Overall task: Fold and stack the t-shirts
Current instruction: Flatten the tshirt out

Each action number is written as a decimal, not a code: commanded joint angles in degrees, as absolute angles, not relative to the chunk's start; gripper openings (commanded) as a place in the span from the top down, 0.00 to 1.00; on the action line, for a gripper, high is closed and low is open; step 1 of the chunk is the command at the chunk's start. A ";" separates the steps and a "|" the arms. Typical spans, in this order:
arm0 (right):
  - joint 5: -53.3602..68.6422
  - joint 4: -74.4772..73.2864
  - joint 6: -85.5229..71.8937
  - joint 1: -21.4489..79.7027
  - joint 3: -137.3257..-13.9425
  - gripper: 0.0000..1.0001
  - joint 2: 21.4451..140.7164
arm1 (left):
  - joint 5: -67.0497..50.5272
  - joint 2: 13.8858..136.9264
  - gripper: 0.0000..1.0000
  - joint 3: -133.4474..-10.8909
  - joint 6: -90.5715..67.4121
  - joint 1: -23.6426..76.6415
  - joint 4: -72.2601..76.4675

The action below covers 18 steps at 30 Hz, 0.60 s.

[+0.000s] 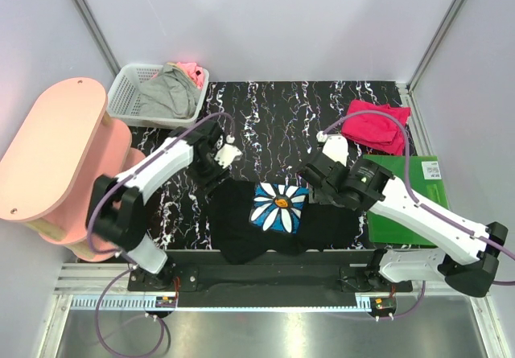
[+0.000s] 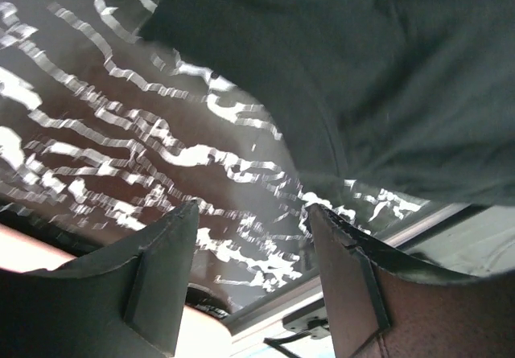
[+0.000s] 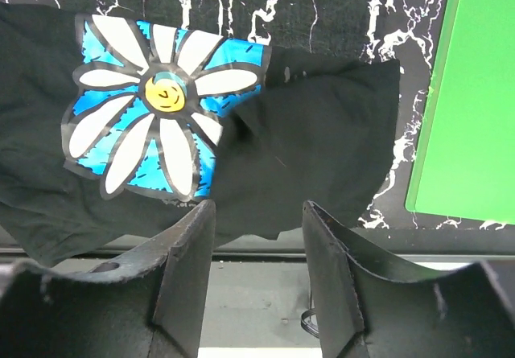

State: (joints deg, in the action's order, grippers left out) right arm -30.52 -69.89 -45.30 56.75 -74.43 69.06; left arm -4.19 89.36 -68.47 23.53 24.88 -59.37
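The black t-shirt (image 1: 249,225) with the blue-white daisy print (image 1: 279,207) lies crumpled at the near edge of the marbled table. It also shows in the right wrist view (image 3: 314,149) and in the left wrist view (image 2: 386,68). The crimson-pink t-shirt (image 1: 376,125) lies folded at the far right. My left gripper (image 1: 211,165) is open and empty, just left of the black shirt's upper edge. My right gripper (image 1: 315,183) is open and empty above the shirt's right part. In the right wrist view its fingers (image 3: 185,253) frame the shirt's near hem.
A flat green board (image 1: 402,201) lies at the right, beside the black shirt. A white lattice basket (image 1: 129,96) with grey and pink cloth stands at the back left. A pink oval stand (image 1: 56,157) rises at the left. The table's near rail (image 1: 265,257) runs under the shirt.
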 commanded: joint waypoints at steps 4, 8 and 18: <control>-32.96 -71.63 -47.90 56.60 -78.49 0.45 65.57 | -12.38 101.50 0.38 -78.48 18.90 24.70 -57.74; -32.87 -71.10 -47.72 56.51 -78.05 0.46 63.99 | -16.16 106.51 0.38 -81.21 17.76 24.70 -58.62; -32.96 -69.88 -46.67 56.51 -76.82 0.49 62.58 | -18.63 112.76 0.77 -82.26 15.65 24.26 -58.45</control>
State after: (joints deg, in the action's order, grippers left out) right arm -30.92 -70.78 -46.35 56.73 -75.96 63.99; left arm -15.94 112.71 -80.01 16.84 24.84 -58.46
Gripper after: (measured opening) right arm 0.514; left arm 0.422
